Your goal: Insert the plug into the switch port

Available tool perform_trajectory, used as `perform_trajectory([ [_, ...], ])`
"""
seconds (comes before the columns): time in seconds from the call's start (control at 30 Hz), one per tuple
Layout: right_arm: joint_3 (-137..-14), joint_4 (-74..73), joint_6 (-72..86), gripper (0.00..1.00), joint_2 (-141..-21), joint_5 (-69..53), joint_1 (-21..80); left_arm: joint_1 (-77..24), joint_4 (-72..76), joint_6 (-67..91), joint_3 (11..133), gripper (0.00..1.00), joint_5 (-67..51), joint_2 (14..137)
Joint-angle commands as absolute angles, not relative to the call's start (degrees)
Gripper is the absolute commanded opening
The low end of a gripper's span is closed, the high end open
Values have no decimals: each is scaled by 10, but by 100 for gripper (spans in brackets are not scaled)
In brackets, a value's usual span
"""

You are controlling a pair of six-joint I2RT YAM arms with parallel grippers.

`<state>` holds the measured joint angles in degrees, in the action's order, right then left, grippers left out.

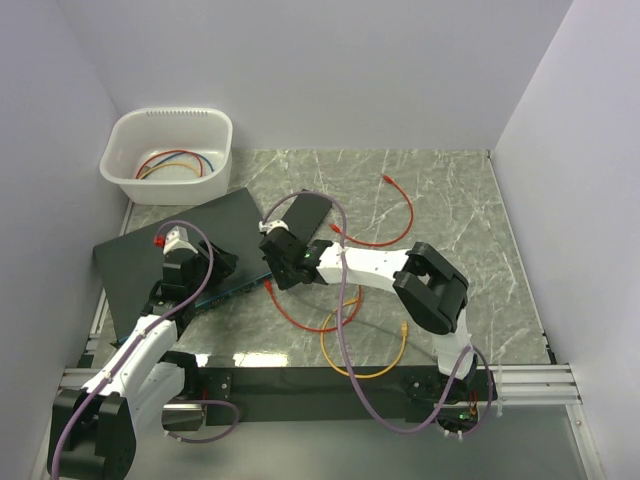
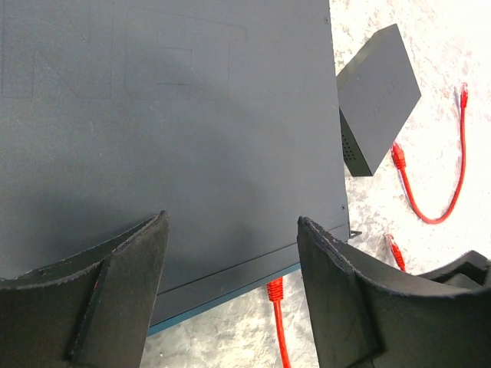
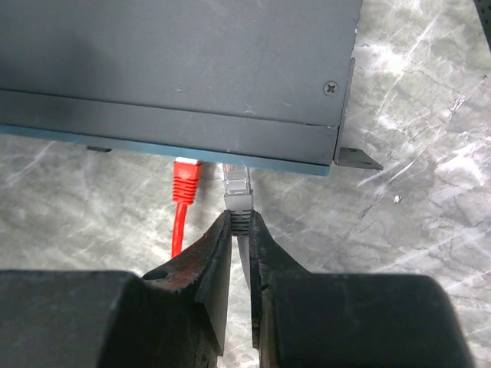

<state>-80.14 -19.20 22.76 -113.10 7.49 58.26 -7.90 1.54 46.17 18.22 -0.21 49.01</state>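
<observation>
Plug (image 3: 186,180) in right gripper (image 3: 239,221) (held)

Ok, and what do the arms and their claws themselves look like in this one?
The left arm and right arm are built alike: white links, bulky black joints, each trailing a looping lilac cable. The left claw and right claw each have two black wedge-shaped fingers with rough matte inner faces. No readable markings show.

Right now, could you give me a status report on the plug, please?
Left gripper open over the switch. Right gripper shut on grey plug. Red plug in switch port beside it. Nothing blocking.
</observation>
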Motion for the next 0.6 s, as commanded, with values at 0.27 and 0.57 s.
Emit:
perform_trajectory([
  [0.27,-831,-180,238,0,-1140,144,574,-76,39,454,179,73,-12,484],
  [0.57,-868,-198,257,0,-1156,176,571,-76,38,454,178,73,-11,483],
])
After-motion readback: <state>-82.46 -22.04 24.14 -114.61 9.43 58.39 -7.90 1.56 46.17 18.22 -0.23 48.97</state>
